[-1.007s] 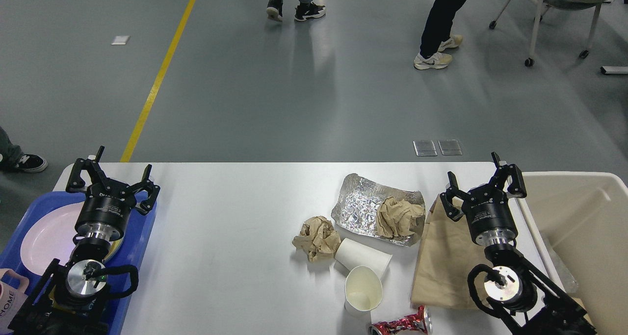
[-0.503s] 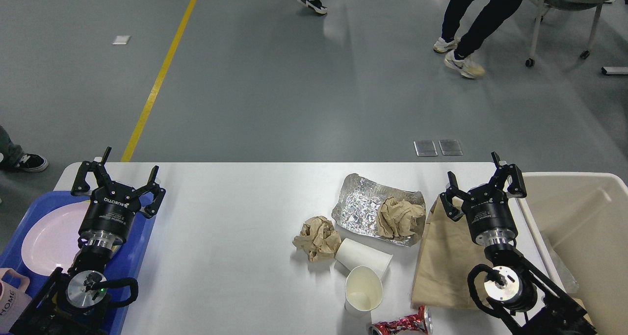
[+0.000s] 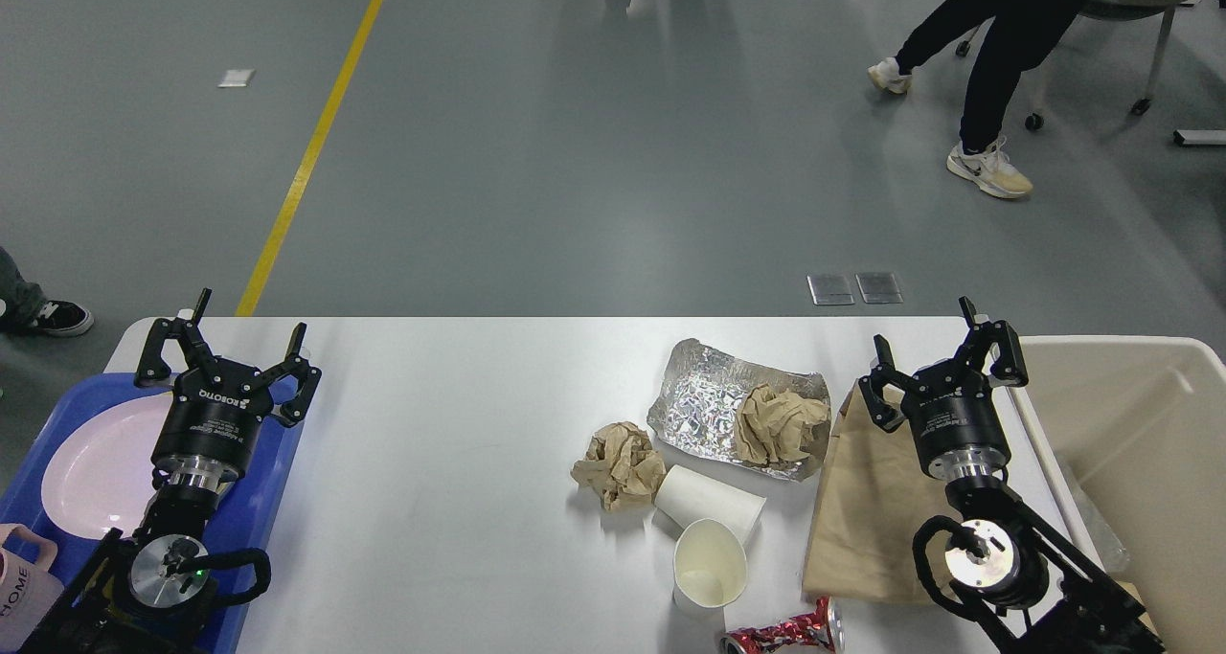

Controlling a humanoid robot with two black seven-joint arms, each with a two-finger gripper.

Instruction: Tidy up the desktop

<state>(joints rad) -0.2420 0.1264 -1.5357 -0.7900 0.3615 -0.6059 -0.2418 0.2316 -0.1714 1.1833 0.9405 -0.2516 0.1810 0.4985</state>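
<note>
Our left gripper (image 3: 225,348) is still above the blue tray (image 3: 278,443), fingers wide apart and empty, our right gripper (image 3: 943,348) open and empty over the desktop (image 3: 460,501), above the brown paper bag (image 3: 862,520).

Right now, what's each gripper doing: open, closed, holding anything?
Left gripper: open, holding nothing, above the blue tray.
Right gripper: open, holding nothing, above the brown paper bag.
</note>
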